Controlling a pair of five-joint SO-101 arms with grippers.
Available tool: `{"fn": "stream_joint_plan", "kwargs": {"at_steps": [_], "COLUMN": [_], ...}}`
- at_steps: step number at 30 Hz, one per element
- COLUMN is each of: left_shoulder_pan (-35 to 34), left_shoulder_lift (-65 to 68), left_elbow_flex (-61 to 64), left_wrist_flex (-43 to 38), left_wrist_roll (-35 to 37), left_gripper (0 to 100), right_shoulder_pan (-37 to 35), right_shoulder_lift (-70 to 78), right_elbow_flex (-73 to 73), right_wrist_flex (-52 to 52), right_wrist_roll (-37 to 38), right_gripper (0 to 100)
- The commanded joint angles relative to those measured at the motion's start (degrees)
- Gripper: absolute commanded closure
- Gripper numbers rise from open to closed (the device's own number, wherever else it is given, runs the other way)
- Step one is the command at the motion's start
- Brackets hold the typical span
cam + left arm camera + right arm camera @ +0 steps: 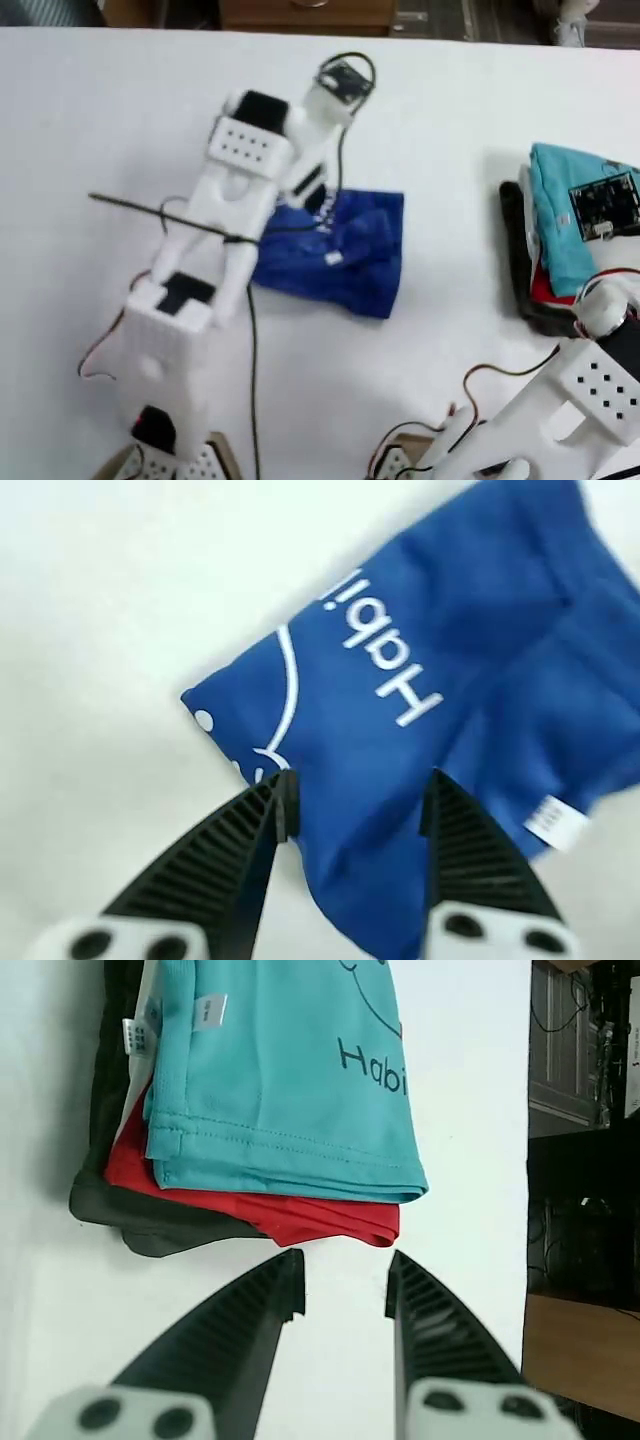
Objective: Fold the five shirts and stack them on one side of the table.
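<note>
Nearest us, our left gripper [358, 792] hangs with its black ribbed jaws spread wide and empty, the tips lowered over the near edge of the folded royal-blue fabric shirt [450, 640], one at its corner and the other over the cloth; we cannot tell whether they touch it. That blue shirt lies rumpled near the middle of the white desk [100, 120], its white lettering facing up. Our right gripper [343, 1260] is also parted and holds nothing, poised over bare desk just short of the stack [550, 235] at the desk's right side. There the folded turquoise fabric shirt [290, 1080] lies on top, a red fabric shirt [300, 1218] beneath it, and a dark charcoal shirt [140, 1222] at the bottom. Beyond the desk's far edge stands brown wooden furniture [305, 15].
</note>
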Motion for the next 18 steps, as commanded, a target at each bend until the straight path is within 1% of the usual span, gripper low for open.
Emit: {"fn": "stream_joint_plan", "kwargs": {"at_steps": [1, 4, 8, 14, 18], "left_shoulder_pan": [0.44, 3.96, 8.09, 9.23, 8.35], "left_shoulder_lift": [3.69, 7.56, 7.56, 4.4, 3.78], "left_elbow_flex": [-0.04, -0.48, -1.1, -5.85, -2.07], "left_wrist_flex": [-3.34, -2.99, -0.44, 8.09, 8.62], "left_wrist_roll": [0.53, 0.53, 0.53, 0.44, 0.09], "left_gripper": [78, 78, 78, 78, 78], "right_shoulder_pan": [-0.31, -0.31, -0.4, -1.63, -4.0], "right_shoulder_lift": [-1.1, -1.1, -1.1, -1.01, -1.01], "right_elbow_flex": [0.18, 0.09, 0.09, 0.18, 0.18], "right_wrist_flex": [-0.66, -0.75, -0.84, -0.84, -0.92], "right_wrist_roll": [-0.18, -0.18, -0.18, -0.35, -0.53], "right_gripper": [85.8, 85.8, 85.8, 85.8, 85.8]}}
